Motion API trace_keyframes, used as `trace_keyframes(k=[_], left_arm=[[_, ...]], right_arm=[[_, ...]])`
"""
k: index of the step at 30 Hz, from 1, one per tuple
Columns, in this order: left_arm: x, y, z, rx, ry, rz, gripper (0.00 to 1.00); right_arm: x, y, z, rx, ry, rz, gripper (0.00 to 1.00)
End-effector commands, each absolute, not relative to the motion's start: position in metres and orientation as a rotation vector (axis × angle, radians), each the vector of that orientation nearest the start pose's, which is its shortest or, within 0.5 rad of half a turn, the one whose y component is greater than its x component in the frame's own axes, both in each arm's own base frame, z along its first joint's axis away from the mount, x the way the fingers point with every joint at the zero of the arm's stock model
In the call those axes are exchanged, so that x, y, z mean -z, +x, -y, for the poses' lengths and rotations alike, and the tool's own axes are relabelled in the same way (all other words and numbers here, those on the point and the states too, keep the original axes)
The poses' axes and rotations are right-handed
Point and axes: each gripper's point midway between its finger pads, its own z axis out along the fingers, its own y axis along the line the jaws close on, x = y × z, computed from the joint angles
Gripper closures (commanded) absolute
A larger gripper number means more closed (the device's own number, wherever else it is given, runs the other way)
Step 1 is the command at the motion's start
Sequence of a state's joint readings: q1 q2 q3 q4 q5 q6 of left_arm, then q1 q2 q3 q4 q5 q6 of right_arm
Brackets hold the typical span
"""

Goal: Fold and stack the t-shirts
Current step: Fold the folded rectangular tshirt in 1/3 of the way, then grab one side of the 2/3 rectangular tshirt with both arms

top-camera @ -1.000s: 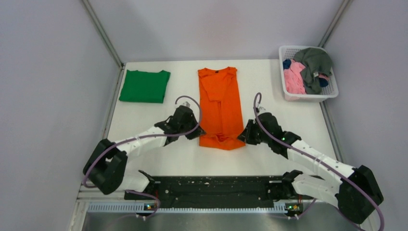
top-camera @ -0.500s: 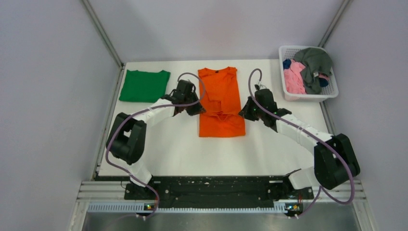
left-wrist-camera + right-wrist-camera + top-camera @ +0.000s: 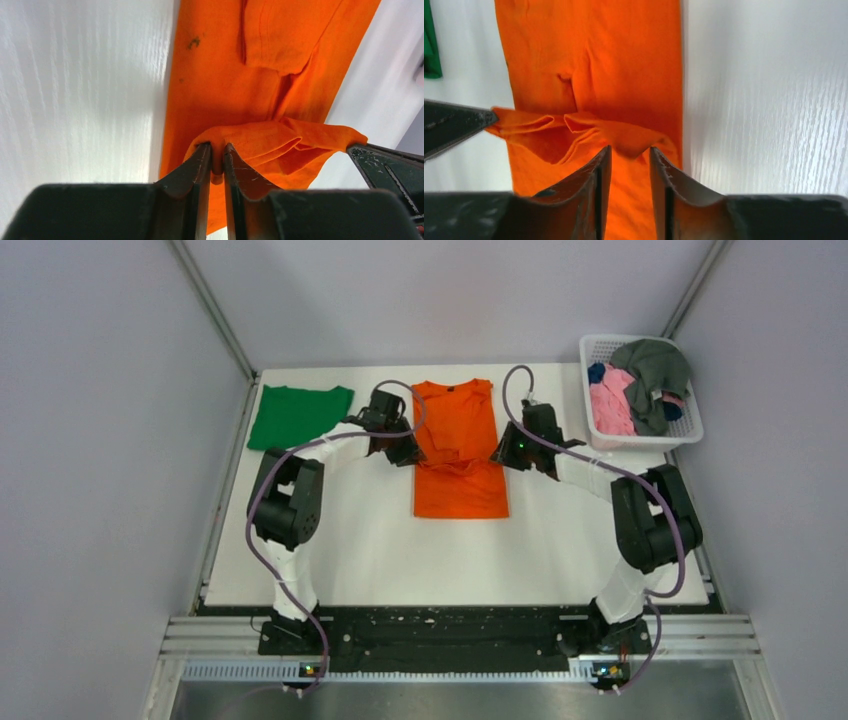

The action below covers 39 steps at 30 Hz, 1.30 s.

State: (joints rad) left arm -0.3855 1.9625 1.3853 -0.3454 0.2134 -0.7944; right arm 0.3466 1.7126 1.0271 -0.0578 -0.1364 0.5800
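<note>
The orange t-shirt (image 3: pixel 462 490) lies lengthwise mid-table, its near hem doubled back over its middle into a raised, loose fold (image 3: pixel 280 145). My left gripper (image 3: pixel 405 452) is at the fold's left end, its narrow jaws (image 3: pixel 216 147) pinching a nub of orange cloth. My right gripper (image 3: pixel 503 455) is at the fold's right end, where its jaws (image 3: pixel 629 150) stand apart and the cloth corner (image 3: pixel 644 142) lies just past the tips, not clamped. The green t-shirt (image 3: pixel 298 416) lies folded at the far left.
A white basket (image 3: pixel 645 443) at the far right corner holds grey (image 3: pixel 655 370), pink (image 3: pixel 610 405) and dark blue (image 3: pixel 597 372) shirts. White table (image 3: pixel 350 540) shows on both sides of the orange shirt. Metal frame posts rise at the back corners.
Both arms stretched away from the near edge, carrying the orange hem up over the shirt's middle. The right jaws have parted from the cloth.
</note>
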Motion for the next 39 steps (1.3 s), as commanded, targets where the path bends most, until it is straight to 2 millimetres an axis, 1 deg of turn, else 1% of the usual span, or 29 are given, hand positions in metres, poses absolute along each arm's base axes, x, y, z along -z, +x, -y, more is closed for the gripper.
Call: trace_keyframes(k=[1,2,3,4,5,6,9,10,11,12,13,15,16,18,20,22,24,26,28,29,31,32,35,39], left_arm=[[-0.102,0.451,0.236,0.763,-0.439,-2.494,0.53],[-0.112,0.453,0.235,0.773,-0.435,-2.474,0.40],[-0.122,0.453,0.234,0.779,-0.436,-2.454,0.18],[-0.129,0.451,0.234,0.784,-0.431,-2.436,0.03],[-0.128,0.443,0.233,0.790,-0.426,-2.435,0.02],[-0.126,0.433,0.232,0.802,-0.424,-2.440,0.01],[-0.111,0.397,0.228,0.840,-0.442,-2.470,0.01],[-0.106,0.384,0.228,0.855,-0.441,-2.473,0.01],[-0.096,0.368,0.228,0.856,-0.444,-2.496,0.01],[-0.091,0.356,0.230,0.865,-0.436,-2.504,0.01],[-0.085,0.344,0.232,0.865,-0.430,-2.524,0.01],[-0.072,0.323,0.234,0.854,-0.427,-2.570,0.01],[-0.066,0.316,0.234,0.844,-0.433,-2.583,0.01],[-0.055,0.308,0.234,0.840,-0.457,-2.595,0.02],[-0.046,0.303,0.233,0.839,-0.478,-2.617,0.08],[-0.039,0.301,0.234,0.830,-0.488,-2.635,0.17],[-0.034,0.298,0.236,0.835,-0.486,-2.655,0.31],[-0.028,0.293,0.238,0.834,-0.477,-2.677,0.44],[-0.023,0.288,0.236,0.812,-0.483,-2.693,0.52],[-0.021,0.287,0.235,0.805,-0.487,-2.699,0.57],[-0.017,0.286,0.236,0.800,-0.489,-2.712,0.75],[-0.017,0.286,0.236,0.798,-0.489,-2.715,0.82],[-0.014,0.285,0.236,0.791,-0.492,-2.728,0.99],[-0.011,0.283,0.232,0.770,-0.499,-2.735,1.00]], right_arm=[[-0.107,0.436,-0.193,-0.637,0.184,-2.279,0.52],[-0.112,0.437,-0.193,-0.637,0.178,-2.269,0.44],[-0.119,0.436,-0.193,-0.641,0.167,-2.256,0.34],[-0.124,0.433,-0.193,-0.650,0.152,-2.244,0.22],[-0.126,0.428,-0.192,-0.652,0.145,-2.239,0.09],[-0.126,0.420,-0.189,-0.653,0.142,-2.239,0.02],[-0.116,0.387,-0.181,-0.659,0.147,-2.264,0.01],[-0.108,0.373,-0.178,-0.667,0.165,-2.285,0.01],[-0.104,0.361,-0.176,-0.685,0.173,-2.295,0.01],[-0.092,0.344,-0.173,-0.695,0.193,-2.326,0.02],[-0.088,0.333,-0.171,-0.709,0.212,-2.336,0.02],[-0.087,0.320,-0.171,-0.735,0.218,-2.340,0.03],[-0.087,0.316,-0.170,-0.740,0.224,-2.339,0.04],[-0.085,0.312,-0.168,-0.736,0.251,-2.342,0.04],[-0.078,0.308,-0.167,-0.740,0.277,-2.363,0.05],[-0.071,0.305,-0.170,-0.761,0.281,-2.386,0.09],[-0.062,0.301,-0.172,-0.772,0.284,-2.420,0.14],[-0.056,0.299,-0.173,-0.781,0.294,-2.444,0.18],[-0.052,0.296,-0.175,-0.789,0.299,-2.461,0.23],[-0.053,0.298,-0.175,-0.794,0.300,-2.445,0.26],[-0.049,0.297,-0.174,-0.782,0.314,-2.455,0.30],[-0.046,0.296,-0.172,-0.772,0.320,-2.464,0.31],[-0.037,0.291,-0.172,-0.765,0.330,-2.494,0.35],[-0.027,0.288,-0.176,-0.766,0.328,-2.523,0.43]])
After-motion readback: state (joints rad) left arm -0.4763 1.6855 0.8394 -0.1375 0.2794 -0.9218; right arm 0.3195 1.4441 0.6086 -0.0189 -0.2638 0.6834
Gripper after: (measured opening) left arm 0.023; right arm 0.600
